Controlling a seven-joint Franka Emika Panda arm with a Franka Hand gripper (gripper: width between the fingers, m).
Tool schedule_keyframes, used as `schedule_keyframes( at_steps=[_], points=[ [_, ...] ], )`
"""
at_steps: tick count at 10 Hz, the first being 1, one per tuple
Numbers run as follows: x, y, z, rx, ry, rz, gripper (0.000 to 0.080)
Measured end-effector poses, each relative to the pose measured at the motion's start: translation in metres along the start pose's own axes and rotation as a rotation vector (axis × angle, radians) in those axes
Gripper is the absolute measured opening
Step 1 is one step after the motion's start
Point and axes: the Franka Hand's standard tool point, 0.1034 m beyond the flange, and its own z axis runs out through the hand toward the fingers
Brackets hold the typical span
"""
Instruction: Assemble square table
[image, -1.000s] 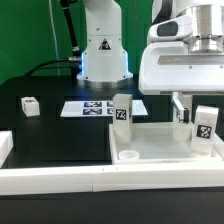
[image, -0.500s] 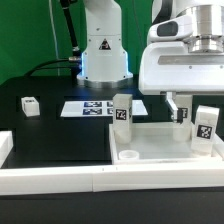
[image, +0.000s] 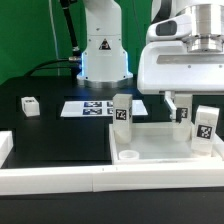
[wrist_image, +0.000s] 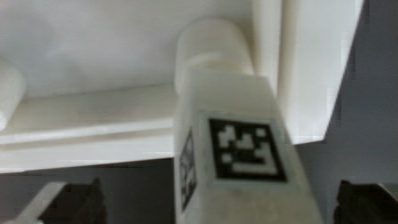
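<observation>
Item: square tabletop panel (image: 165, 145), white with a raised rim, lying on the black worktop (image: 50, 135) at its front edge, against the long border bar (image: 60, 180), toward the exterior view's right. Fitted: three tagged legs upright at its corners: rear-left leg (image: 122, 112), front-right leg (image: 205, 127) and rear-right leg (image: 182, 113), front being the exterior camera's side. Vacant: the front-left socket (image: 128, 155). Unfitted: one loose leg (image: 29, 105), near the worktop's edge on the exterior view's left, well apart from the panel and beyond the marker board (image: 92, 107). Gripper (image: 180, 108): straddling the front-right leg with its jaws spread. In the wrist view, dark fingers (wrist_image: 75, 200) stand clear on both sides, so it grasps nothing. How deep that leg sits cannot be told. Hazards, as judged: a pull-away that is not straight could drag a finger along the leg and tilt or loosen it. A low sweep toward the loose leg could clip the rear-left leg or nudge the panel off the bar, shifting the vacant socket.
</observation>
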Motion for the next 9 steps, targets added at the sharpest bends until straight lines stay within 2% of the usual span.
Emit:
schedule_keyframes(
  at_steps=[3, 9],
  points=[
    [0.017, 0.012, -0.003, -0.007, -0.037, 0.034, 0.0649],
    [0.019, 0.028, 0.002, -0.061, -0.431, 0.100, 0.0649]
  ],
)
